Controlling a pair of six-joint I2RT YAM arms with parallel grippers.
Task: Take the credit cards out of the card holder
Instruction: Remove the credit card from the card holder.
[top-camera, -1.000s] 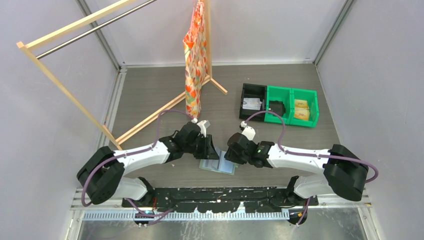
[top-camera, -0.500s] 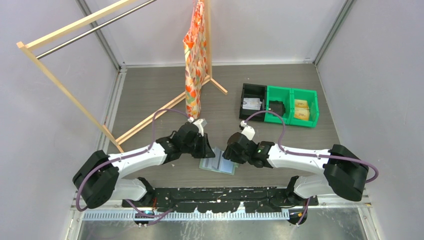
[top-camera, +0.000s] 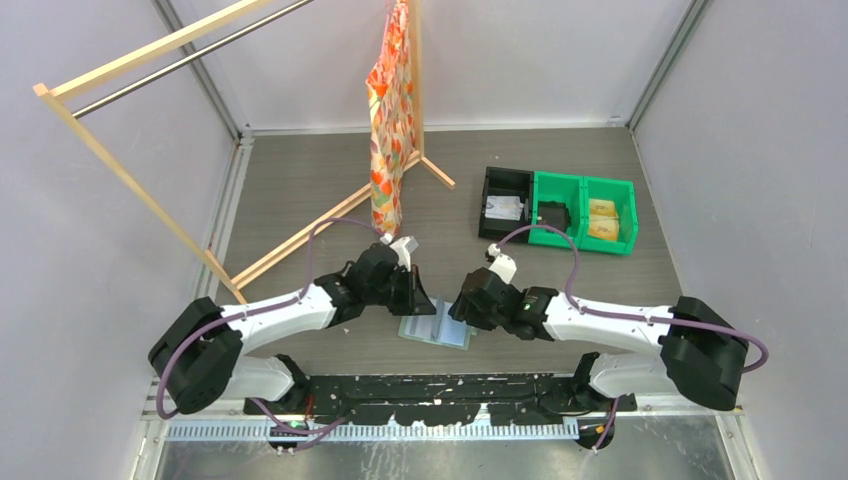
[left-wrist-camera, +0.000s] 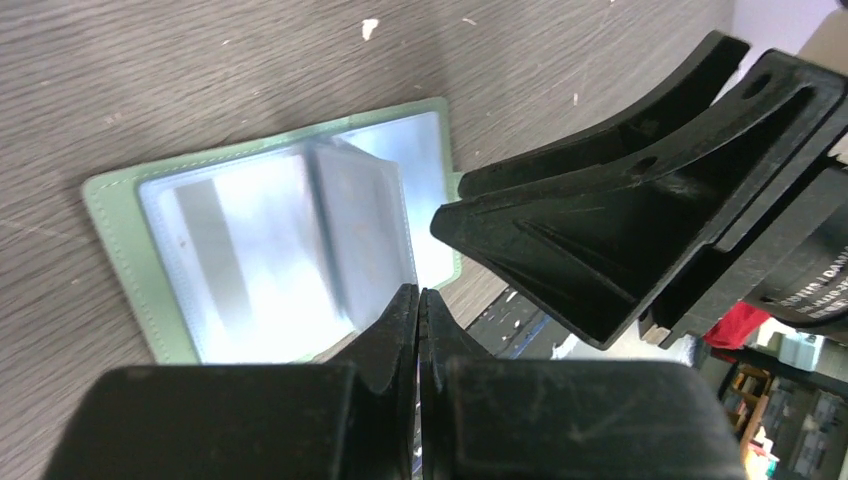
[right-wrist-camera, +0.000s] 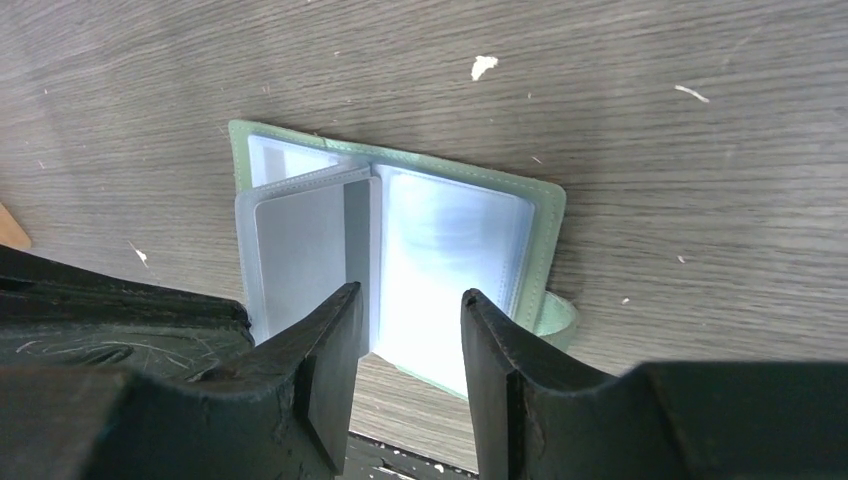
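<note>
Left gripper closed (tips meeting) at card holder edge; right gripper parted above.

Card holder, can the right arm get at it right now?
Probably yes: the right tool hangs open just above the spread card holder, nothing between; the shut left tool sits at one edge.

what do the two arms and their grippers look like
The left arm and right arm have white links, black joints and a purple cable looping along each. The left gripper and right gripper have black wedge-shaped fingers tapering to thin tips.
</note>
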